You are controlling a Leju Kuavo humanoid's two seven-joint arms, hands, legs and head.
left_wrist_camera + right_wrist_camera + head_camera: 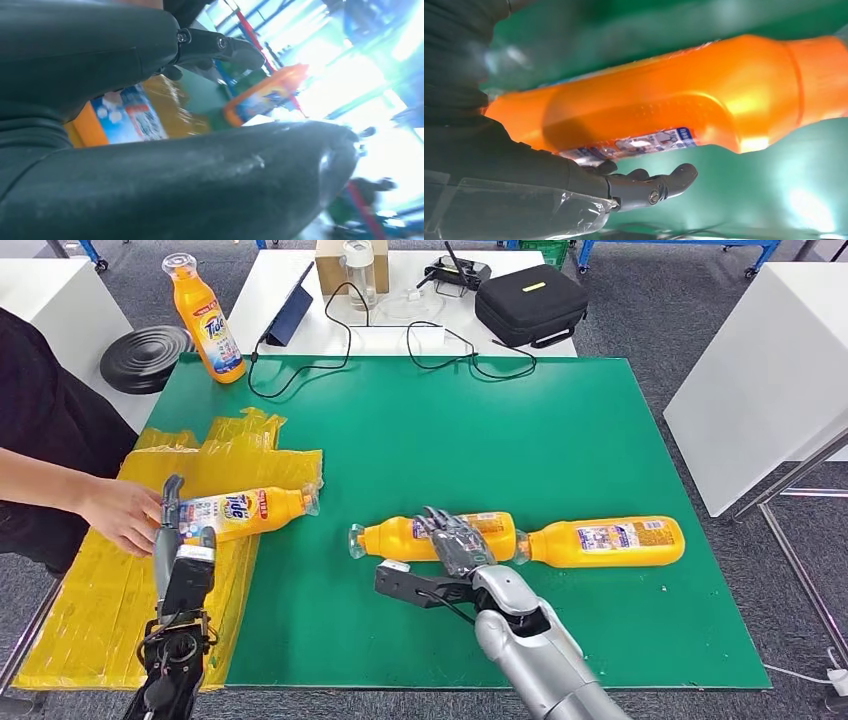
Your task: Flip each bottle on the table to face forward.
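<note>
The right hand (458,543) rests on the middle bottle (432,537) lying on the green mat (560,430) — fingers spread, not gripping. It could roll away — round and slippery.

Four orange detergent bottles on green table. Upright bottle (205,315) at far left corner, label facing forward. Left bottle (240,512) lying on yellow packaging, label up. Centre bottle (432,537) and right bottle (603,541) lying near edge, end to end.
</note>
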